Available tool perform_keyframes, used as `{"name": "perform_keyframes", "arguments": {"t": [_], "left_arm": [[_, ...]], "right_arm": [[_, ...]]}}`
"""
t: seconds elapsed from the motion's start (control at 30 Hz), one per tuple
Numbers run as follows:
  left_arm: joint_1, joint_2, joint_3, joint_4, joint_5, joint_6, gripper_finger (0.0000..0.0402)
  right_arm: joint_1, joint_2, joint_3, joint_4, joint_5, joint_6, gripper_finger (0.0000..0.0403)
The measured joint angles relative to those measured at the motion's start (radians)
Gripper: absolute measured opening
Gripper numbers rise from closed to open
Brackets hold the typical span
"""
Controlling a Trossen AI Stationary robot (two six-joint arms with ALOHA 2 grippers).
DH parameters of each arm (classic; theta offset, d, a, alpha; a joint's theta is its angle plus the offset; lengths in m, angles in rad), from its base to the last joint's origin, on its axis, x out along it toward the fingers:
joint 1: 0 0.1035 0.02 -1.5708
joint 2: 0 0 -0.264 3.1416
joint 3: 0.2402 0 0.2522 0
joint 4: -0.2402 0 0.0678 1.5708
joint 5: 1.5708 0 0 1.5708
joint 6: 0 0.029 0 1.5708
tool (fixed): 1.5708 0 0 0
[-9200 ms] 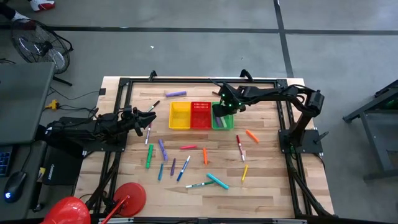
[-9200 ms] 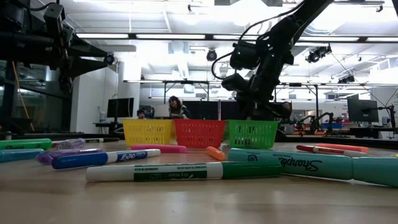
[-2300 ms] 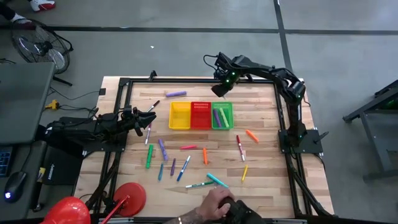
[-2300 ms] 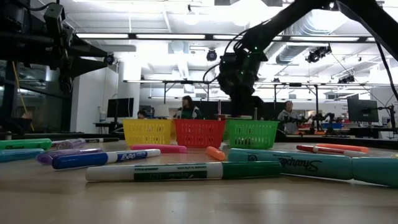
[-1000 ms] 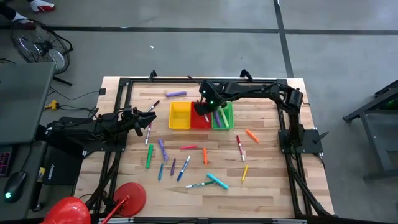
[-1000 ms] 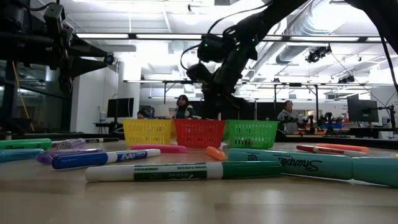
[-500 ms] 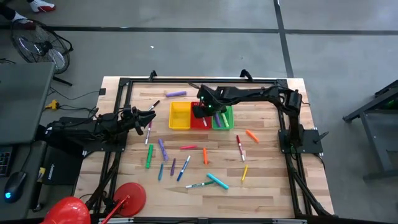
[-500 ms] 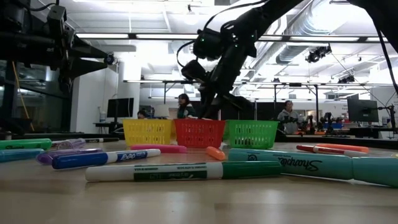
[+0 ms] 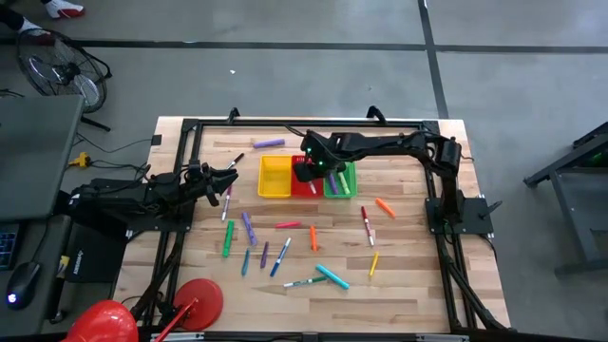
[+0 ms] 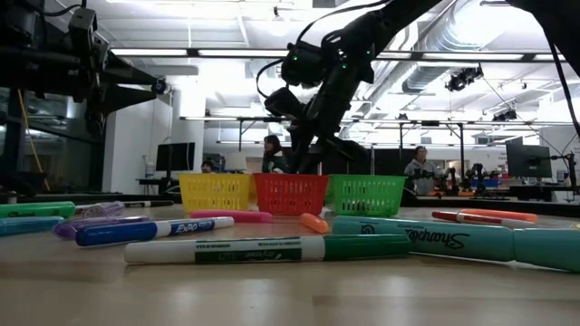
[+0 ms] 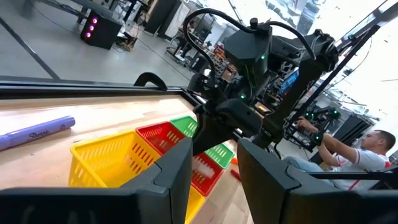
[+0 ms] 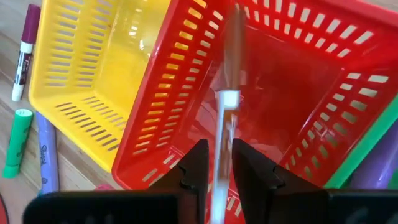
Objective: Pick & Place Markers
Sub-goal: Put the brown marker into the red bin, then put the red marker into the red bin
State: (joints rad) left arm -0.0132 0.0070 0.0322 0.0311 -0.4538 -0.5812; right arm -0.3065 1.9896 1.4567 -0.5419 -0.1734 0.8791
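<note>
Wooden table point(image 9: 408, 285): right gripper point(image 12: 214, 163), barely parted around a light, slick marker point(image 12: 227, 93), over the red basket point(image 12: 323, 112) at twelve o'clock; grip mid-barrel.

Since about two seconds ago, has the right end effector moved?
Yes. The right end effector has shifted from beyond the green basket to above the red basket, toward the yellow basket.

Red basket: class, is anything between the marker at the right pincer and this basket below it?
Nothing visible. The right pincer hangs above the red basket, the marker between its fingers pointing down into the basket's open top, with no other object between them.
</note>
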Motion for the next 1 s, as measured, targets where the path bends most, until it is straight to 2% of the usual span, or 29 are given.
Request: {"name": "perform_keyframes", "arguments": {"t": [0.33,0.63,0.83,1.0], "left_arm": [[0.000,0.000,0.000,-0.001,0.000,0.000,0.0127],[0.000,0.000,0.000,-0.002,0.001,0.000,0.0127],[0.000,0.000,0.000,-0.001,0.000,0.000,0.0127],[0.000,0.000,0.000,-0.001,0.000,0.000,0.0127]], "right_arm": [[0.000,0.000,0.001,0.001,-0.027,-0.091,0.0066],[0.000,-0.055,0.002,-0.023,-0.045,-0.232,0.0067],[0.012,-0.120,0.002,-0.162,-0.030,-0.307,0.0067],[0.040,-0.189,0.002,-0.353,0.020,-0.346,0.0067]]}}
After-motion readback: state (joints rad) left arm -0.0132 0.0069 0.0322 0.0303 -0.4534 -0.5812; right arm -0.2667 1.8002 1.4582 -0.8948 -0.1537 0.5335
